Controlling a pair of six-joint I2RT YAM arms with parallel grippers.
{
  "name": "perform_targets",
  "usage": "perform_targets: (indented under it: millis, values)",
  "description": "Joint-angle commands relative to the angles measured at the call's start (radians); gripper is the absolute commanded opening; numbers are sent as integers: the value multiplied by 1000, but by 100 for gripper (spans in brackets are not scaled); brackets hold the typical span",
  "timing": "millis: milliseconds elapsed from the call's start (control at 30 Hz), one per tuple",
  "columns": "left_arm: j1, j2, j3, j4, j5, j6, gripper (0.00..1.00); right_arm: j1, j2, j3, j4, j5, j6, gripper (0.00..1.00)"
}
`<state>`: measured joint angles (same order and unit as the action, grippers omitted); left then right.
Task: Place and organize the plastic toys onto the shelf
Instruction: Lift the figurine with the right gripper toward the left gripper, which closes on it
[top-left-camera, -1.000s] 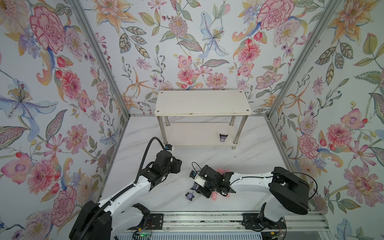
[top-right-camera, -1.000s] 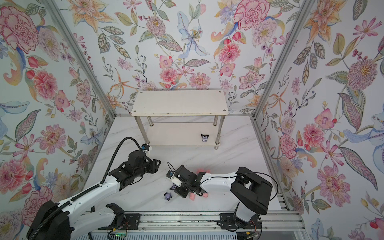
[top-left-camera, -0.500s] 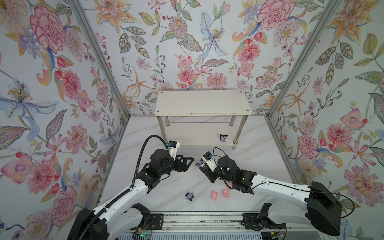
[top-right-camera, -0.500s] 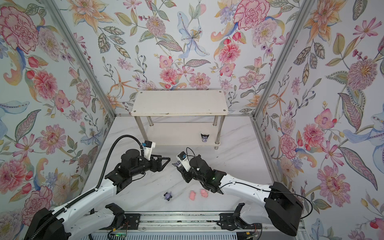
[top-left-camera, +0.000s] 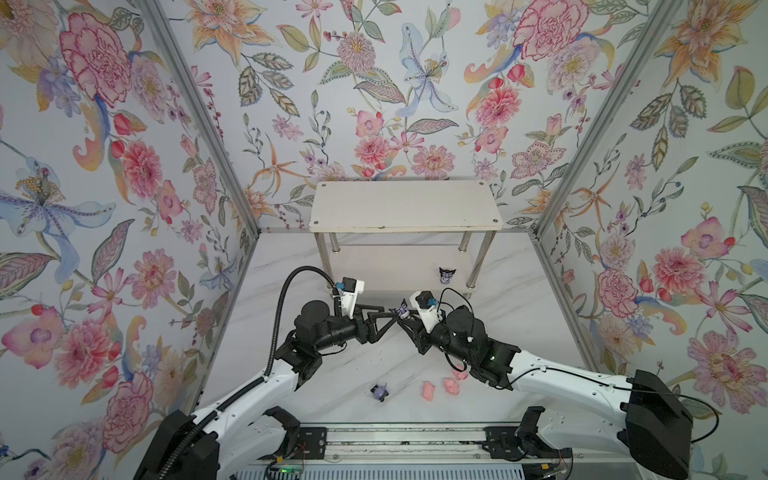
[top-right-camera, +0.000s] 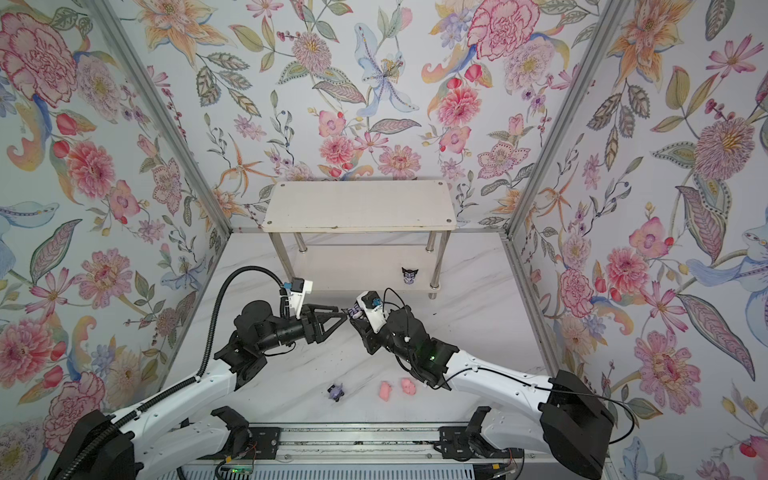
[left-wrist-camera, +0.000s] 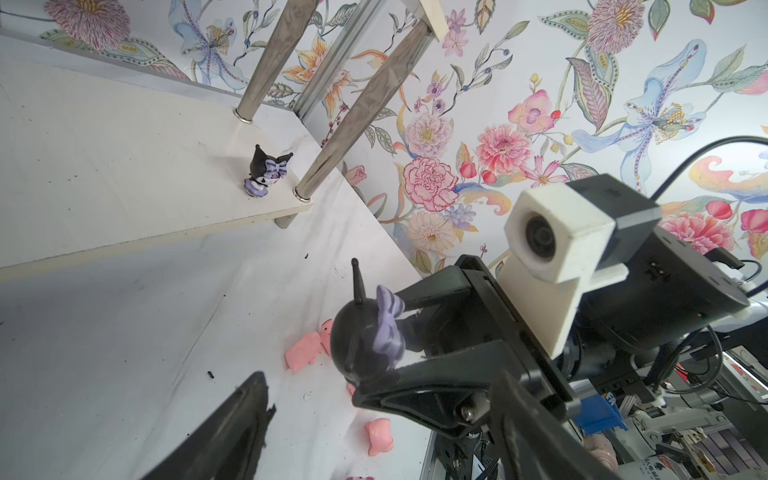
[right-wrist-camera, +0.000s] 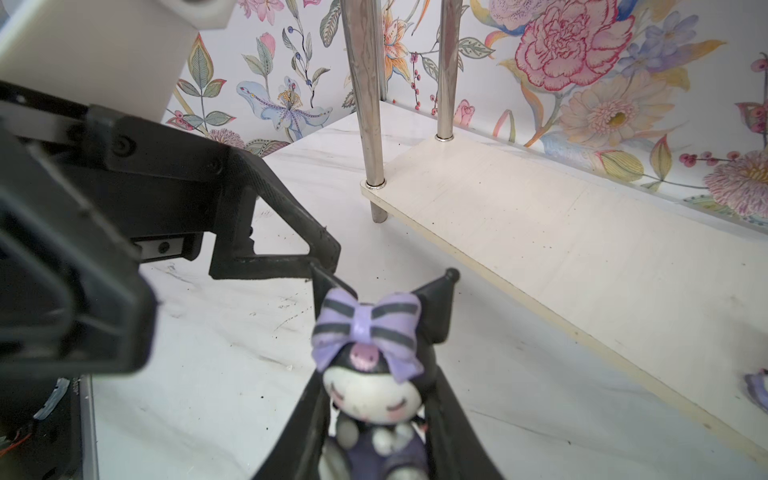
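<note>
My right gripper (top-left-camera: 404, 316) (right-wrist-camera: 376, 399) is shut on a purple-and-white figurine (top-left-camera: 401, 310) (top-right-camera: 354, 310) (right-wrist-camera: 370, 365), held above the floor in front of the shelf (top-left-camera: 405, 205) (top-right-camera: 357, 205). My left gripper (top-left-camera: 390, 313) (top-right-camera: 343, 314) is open, and its fingertips reach the figurine from the left without closing on it. In the left wrist view the held figurine (left-wrist-camera: 365, 340) sits just beyond my open left gripper (left-wrist-camera: 386, 436). A second figurine (top-left-camera: 446, 275) (top-right-camera: 409, 275) (left-wrist-camera: 266, 172) stands on the lower board, at its right end.
Near the front of the floor lie a purple figurine (top-left-camera: 379, 391) (top-right-camera: 336, 391) and pink pigs (top-left-camera: 428, 390) (top-left-camera: 451, 385) (top-right-camera: 385, 390). Another pig (top-left-camera: 459, 371) shows partly under the right arm. Chrome legs (right-wrist-camera: 368, 104) frame the lower board. Floral walls close three sides.
The right arm rose from the toys at the front, carrying the figurine to the middle. The left gripper swung right toward it and opened its jaws.
</note>
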<state>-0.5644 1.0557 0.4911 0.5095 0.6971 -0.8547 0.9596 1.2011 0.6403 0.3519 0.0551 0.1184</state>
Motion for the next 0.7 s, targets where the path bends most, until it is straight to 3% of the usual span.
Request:
perform_targets:
  millis: [0, 333, 467, 667]
  values:
    - [-24, 42, 48, -3, 11, 21, 80, 4, 4, 15, 43, -20, 13, 9]
    - [-34, 125, 95, 13, 20, 24, 53, 21, 10, 24, 45, -9, -6, 9]
    - [-40, 156, 104, 37, 38, 12, 48, 22, 31, 45, 41, -10, -23, 9]
    - [-46, 155, 122, 8, 34, 38, 13, 25, 34, 44, 48, -4, -31, 10]
